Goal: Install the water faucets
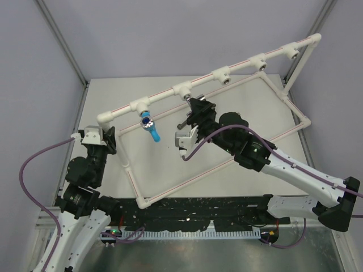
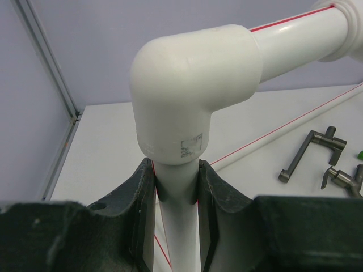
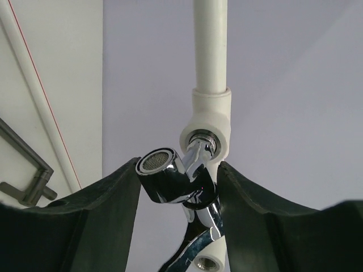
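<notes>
Only one printed mark noted: small grey printed stamp (image 2: 191,146) on lower skirt of white plastic elbow pipe fitting (image 2: 193,79), seen in left wrist view. Few short rows of characters made out (too blurred to be read). Thin red line (image 2: 289,21) printed along white plastic pipe frame (image 2: 300,39), no lettering carried. Nothing legible found in top or right wrist views.
</notes>
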`<state>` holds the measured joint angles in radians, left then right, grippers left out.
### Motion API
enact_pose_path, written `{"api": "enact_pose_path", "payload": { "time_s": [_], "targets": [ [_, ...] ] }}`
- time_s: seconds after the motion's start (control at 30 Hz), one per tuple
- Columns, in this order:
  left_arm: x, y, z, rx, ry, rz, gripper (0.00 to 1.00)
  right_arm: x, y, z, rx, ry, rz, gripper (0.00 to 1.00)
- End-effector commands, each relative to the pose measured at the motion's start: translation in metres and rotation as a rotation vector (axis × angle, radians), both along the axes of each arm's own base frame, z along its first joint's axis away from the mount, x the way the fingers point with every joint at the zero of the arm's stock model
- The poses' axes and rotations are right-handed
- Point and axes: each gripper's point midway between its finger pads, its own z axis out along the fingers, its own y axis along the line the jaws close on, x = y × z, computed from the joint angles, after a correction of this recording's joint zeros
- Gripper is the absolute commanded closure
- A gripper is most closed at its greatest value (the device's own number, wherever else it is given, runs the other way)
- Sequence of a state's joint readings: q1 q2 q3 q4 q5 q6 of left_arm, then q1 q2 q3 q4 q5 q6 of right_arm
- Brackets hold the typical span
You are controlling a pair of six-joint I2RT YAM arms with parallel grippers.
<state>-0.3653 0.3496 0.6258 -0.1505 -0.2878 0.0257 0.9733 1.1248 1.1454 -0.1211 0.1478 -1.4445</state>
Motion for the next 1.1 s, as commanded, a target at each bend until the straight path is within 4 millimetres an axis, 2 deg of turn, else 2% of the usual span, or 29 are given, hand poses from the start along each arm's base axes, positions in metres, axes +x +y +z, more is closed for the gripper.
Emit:
{"api": "enact_pose_path", "payload": {
  "time_s": [0.0, 0.1, 0.13, 0.27, 0.3, 0.33, 0.4, 0.47, 0.57, 0.67, 0.7, 0.83, 1.0, 1.07],
  "targets": [
    [0.002, 0.005, -0.019, 0.064, 0.072, 0.022, 1.0, 0.007, 0.004, 0.018, 0.056, -0.052, -0.023, 0.42],
    [0.002, 0.004, -0.019, 0.064, 0.072, 0.021, 1.0, 0.011, 0.011, 0.01, 0.103, 0.004, -0.03, 0.5],
    [0.002, 0.004, -0.018, 0.063, 0.069, 0.019, 1.0, 0.012, 0.011, 0.015, 0.14, 0.003, -0.033, 0.52],
    [0.002, 0.004, -0.019, 0.062, 0.071, 0.021, 1.0, 0.012, 0.019, 0.012, 0.295, 0.119, -0.027, 0.69],
    [0.002, 0.004, -0.019, 0.064, 0.071, 0.019, 1.0, 0.011, 0.02, 0.012, 0.352, 0.155, -0.025, 0.76],
    [0.002, 0.005, -0.019, 0.063, 0.07, 0.022, 1.0, 0.01, 0.021, 0.012, 0.391, 0.183, -0.021, 0.78],
    [0.001, 0.005, -0.018, 0.062, 0.067, 0.022, 1.0, 0.008, 0.024, 0.015, 0.566, 0.299, -0.012, 0.89],
    [0.001, 0.005, -0.018, 0.062, 0.067, 0.022, 1.0, 0.005, 0.027, 0.017, 0.716, 0.392, -0.002, 0.94],
    [0.002, 0.005, -0.019, 0.063, 0.07, 0.022, 1.0, 0.004, 0.026, 0.027, 1.022, 0.522, 0.019, 0.95],
    [0.001, 0.005, -0.018, 0.061, 0.068, 0.021, 1.0, 0.006, 0.017, 0.033, 1.428, 0.734, 0.029, 0.95],
    [0.001, 0.005, -0.019, 0.061, 0.07, 0.022, 1.0, 0.004, 0.02, 0.026, 1.528, 0.83, 0.039, 0.95],
    [0.001, 0.005, -0.018, 0.062, 0.067, 0.022, 1.0, 0.01, 0.006, 0.019, 1.936, 1.029, 0.055, 0.95],
    [0.001, 0.005, -0.018, 0.06, 0.065, 0.022, 1.0, 0.018, -0.008, 0.002, 2.313, 1.218, 0.043, 0.95],
    [0.001, 0.005, -0.018, 0.059, 0.064, 0.022, 1.0, 0.017, -0.011, 0.001, 2.405, 1.282, 0.063, 0.88]
  ]
}}
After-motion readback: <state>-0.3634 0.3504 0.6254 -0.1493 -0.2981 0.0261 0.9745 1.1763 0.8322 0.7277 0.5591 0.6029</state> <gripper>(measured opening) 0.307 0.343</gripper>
